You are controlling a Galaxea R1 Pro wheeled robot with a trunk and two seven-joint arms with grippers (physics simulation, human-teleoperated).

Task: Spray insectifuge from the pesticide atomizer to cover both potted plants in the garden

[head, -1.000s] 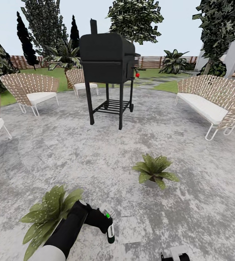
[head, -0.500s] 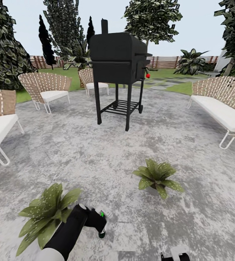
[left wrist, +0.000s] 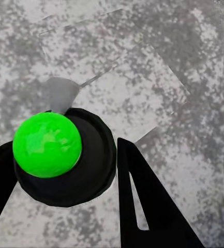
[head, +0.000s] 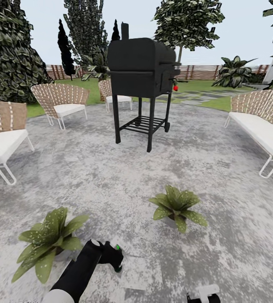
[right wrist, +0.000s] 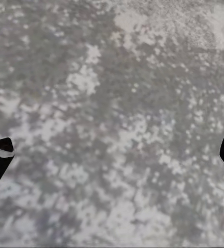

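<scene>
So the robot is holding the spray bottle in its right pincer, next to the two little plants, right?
Not quite: it is the left pincer that holds the spray bottle, as the head view shows. The right pincer is open over bare paving. The two little plants are indeed close by.

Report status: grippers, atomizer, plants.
Left gripper shut on atomizer. Right gripper open over patio. Two potted plants ahead, nothing between.

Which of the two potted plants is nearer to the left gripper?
The potted plant beside the left gripper, at the head view's lower left; the other plant stands farther off.
</scene>
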